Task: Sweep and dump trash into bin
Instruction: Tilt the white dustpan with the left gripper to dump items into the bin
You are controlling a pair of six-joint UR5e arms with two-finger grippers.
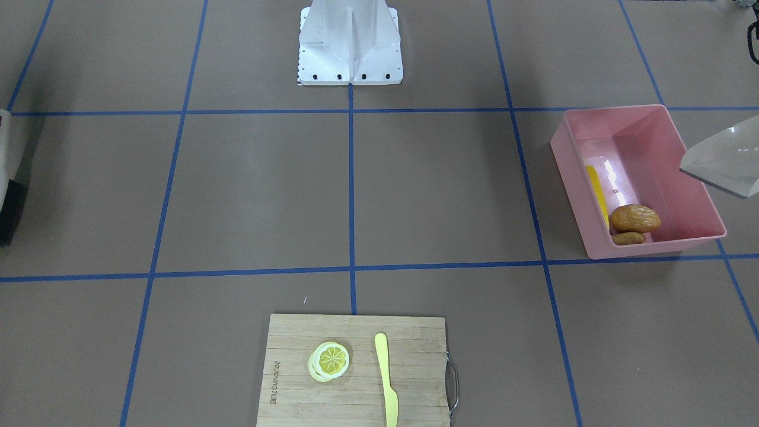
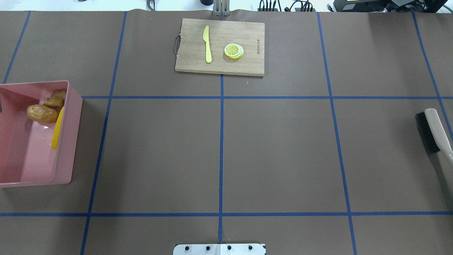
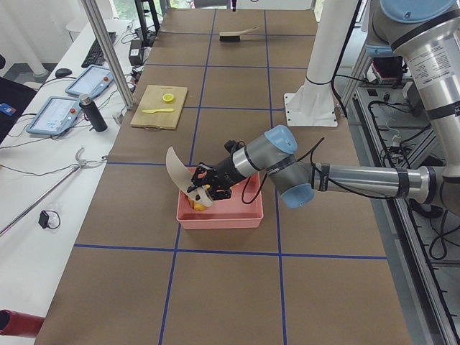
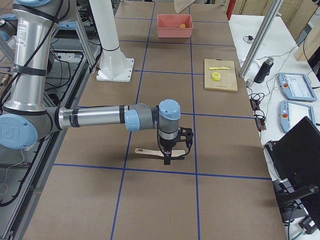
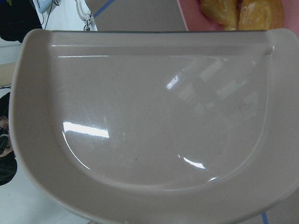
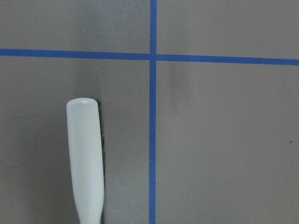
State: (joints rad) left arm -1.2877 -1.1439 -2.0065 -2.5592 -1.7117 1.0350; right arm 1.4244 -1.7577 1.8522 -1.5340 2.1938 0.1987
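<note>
Brown tabletop [image 2: 283,159]: pink plastic tub [image 1: 571,187] holds yellow corn cob [image 1: 598,193], glossy potato [image 1: 635,218], tan ginger root [image 1: 627,238]; empty beige dustpan [image 1: 723,160] tips at its edge to dump. Closure of left gripper [image 3: 205,190], right gripper [image 4: 170,150]: shut, open.

I am finding just one piece of writing: a small dark brand mark [image 1: 273,383] running along one short edge of the wooden cutting board [image 1: 409,356], too blurred to read.
</note>
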